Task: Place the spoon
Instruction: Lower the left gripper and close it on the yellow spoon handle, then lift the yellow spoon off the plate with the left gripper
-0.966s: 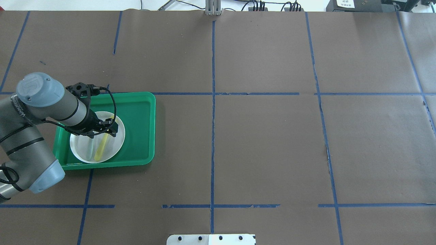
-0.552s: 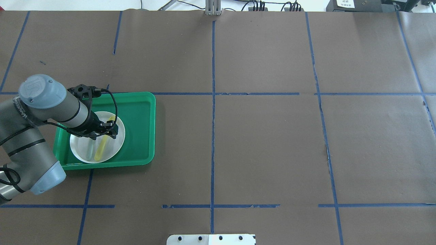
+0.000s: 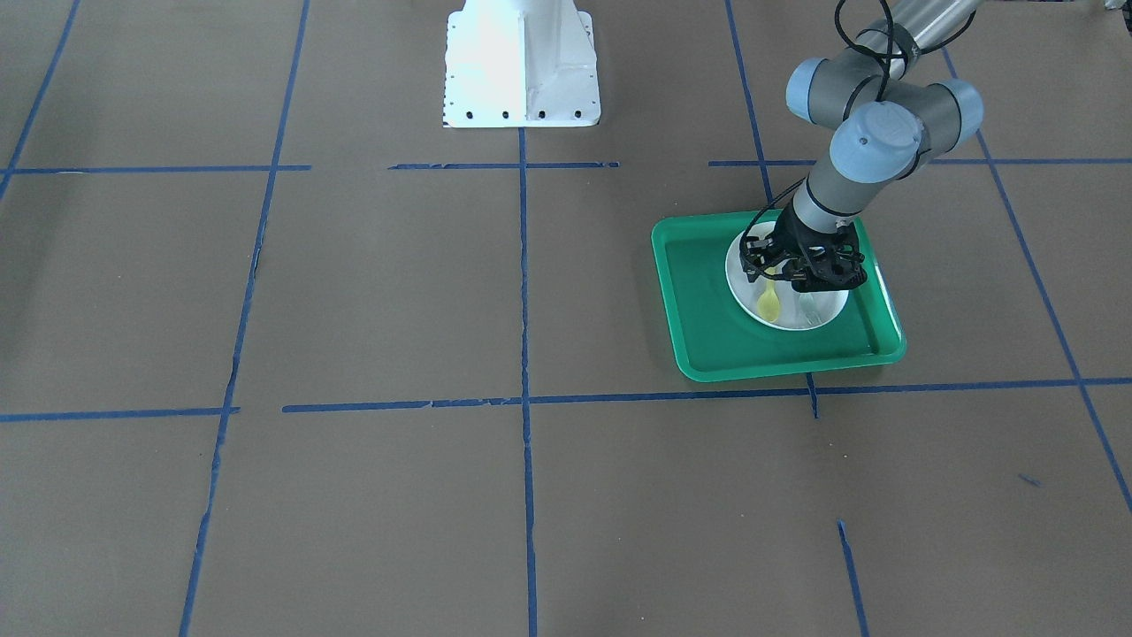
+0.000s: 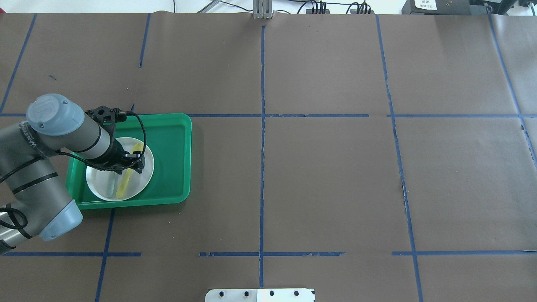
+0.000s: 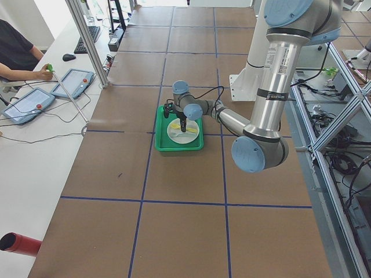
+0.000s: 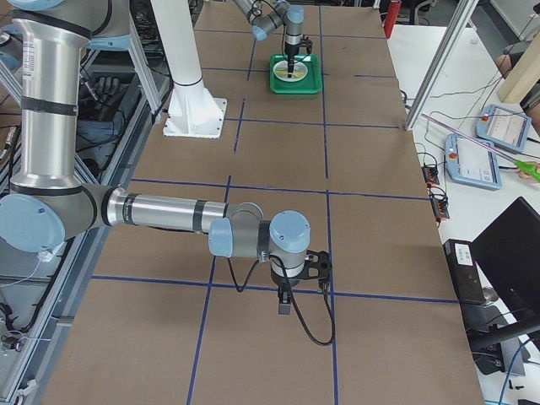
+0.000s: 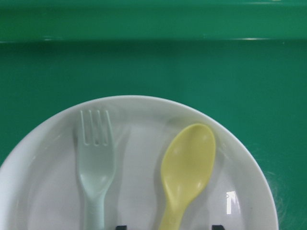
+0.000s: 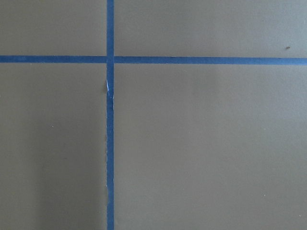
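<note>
- Spoon (image 7: pixel 187 167) of yellow plastic, flat on white plate (image 7: pixel 240 158), directly beneath left gripper (image 4: pixel 133 164).
- Slim handle running back between the two dark fingertips (image 7: pixel 218 227), one tip on either side of it, clear gaps both ways.
- Oval bowl out ahead of the tips, toward the wall of the green tray (image 4: pixel 172 159).
- Left gripper pointing down over the plate, fingers spread apart, nothing pinched; contact between tips and plate impossible to judge.
- Pale grey-green fork (image 7: pixel 96 158) parallel to the spoon and just beside it, not touching, lying outside the finger at the wrist view's left edge; tines about level with the spoon's bowl.
- Plate inside the tray, off toward the side the arm reaches in from.
- Right gripper (image 6: pixel 287 304) well apart from tray and spoon, pointing down over brown paper (image 8: pixel 206 143) close to a crossing of blue tape lines (image 8: pixel 110 59).
- Seen only from the side camera, so spread or pressed together: cannot tell.
</note>
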Controlling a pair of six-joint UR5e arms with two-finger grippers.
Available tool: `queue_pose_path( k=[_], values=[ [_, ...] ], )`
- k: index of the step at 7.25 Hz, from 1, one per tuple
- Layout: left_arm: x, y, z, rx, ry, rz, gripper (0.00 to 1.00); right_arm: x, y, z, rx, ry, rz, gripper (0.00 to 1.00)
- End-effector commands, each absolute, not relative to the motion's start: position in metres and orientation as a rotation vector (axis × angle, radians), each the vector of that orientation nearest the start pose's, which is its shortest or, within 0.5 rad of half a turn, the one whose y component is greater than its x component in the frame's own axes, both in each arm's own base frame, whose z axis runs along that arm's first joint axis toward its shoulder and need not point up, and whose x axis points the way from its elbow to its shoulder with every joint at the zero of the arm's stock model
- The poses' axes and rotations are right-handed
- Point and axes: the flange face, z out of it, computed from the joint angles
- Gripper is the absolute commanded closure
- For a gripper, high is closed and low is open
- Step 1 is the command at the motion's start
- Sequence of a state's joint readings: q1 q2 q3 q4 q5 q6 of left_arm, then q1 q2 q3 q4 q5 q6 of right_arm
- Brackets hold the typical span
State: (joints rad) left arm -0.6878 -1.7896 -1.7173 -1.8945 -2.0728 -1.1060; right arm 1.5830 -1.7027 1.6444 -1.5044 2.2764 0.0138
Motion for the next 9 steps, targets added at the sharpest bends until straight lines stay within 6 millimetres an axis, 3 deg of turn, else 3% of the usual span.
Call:
queue_pose_path(
  k=[1, 3, 6, 7, 9],
  values=[
    [0.403, -0.441, 0.442, -0.038, 0.826, -0.035, 0.62, 0.074, -0.435, 0.682, 0.007, -0.706, 0.022, 0.0],
    [0.402, -0.44, 0.44, -0.032, 0.83, -0.023, 1.0, 0.074, -0.435, 0.682, 0.007, -0.706, 0.022, 0.0],
    [0.385, -0.437, 0.414, 0.004, 0.864, -0.018, 1.0, 0.074, -0.435, 0.682, 0.008, -0.706, 0.022, 0.0],
    [0.369, -0.441, 0.4, 0.03, 0.865, -0.001, 1.0, 0.074, -0.435, 0.682, 0.008, -0.706, 0.022, 0.0],
    [0.307, -0.46, 0.36, 0.077, 0.805, 0.008, 1.0, 0.074, -0.435, 0.682, 0.008, -0.706, 0.022, 0.0]
  ],
)
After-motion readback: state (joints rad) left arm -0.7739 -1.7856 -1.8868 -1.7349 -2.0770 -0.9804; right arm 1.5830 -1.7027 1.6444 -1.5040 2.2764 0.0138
